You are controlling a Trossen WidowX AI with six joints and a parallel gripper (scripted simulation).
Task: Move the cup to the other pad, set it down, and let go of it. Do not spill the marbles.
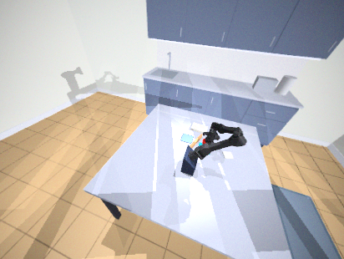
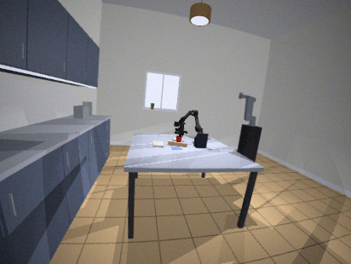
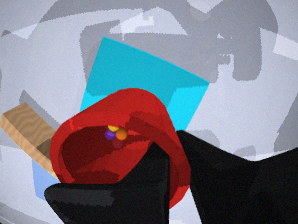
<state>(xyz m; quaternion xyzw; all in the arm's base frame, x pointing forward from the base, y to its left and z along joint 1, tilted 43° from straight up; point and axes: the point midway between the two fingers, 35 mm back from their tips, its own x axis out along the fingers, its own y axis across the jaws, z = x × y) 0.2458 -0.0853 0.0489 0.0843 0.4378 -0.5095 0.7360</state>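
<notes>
My gripper point(image 1: 205, 139) point(image 2: 179, 135) point(image 3: 171, 137) is shut on the wall of the red cup point(image 1: 204, 141) point(image 2: 179, 139) point(image 3: 142, 107), one finger inside it and one outside. Several small marbles point(image 3: 116, 133) lie together inside the cup. The cyan pad point(image 1: 200, 144) point(image 3: 135, 70) lies below the cup and is partly covered by it in the wrist view; whether the cup touches it cannot be told. The blue pad point(image 1: 187, 138) point(image 2: 176, 148) point(image 3: 42, 182) lies on the other side of the wooden bar.
The wooden bar point(image 1: 195, 140) point(image 2: 177, 144) point(image 3: 30, 125) lies between the two pads. A tall dark block point(image 1: 189, 162) point(image 2: 201, 140) stands beside the pads, near the arm's base. A low white box point(image 1: 197, 126) point(image 2: 158, 144) lies on the table point(image 1: 134, 167) point(image 2: 145, 160) beyond the bar's end.
</notes>
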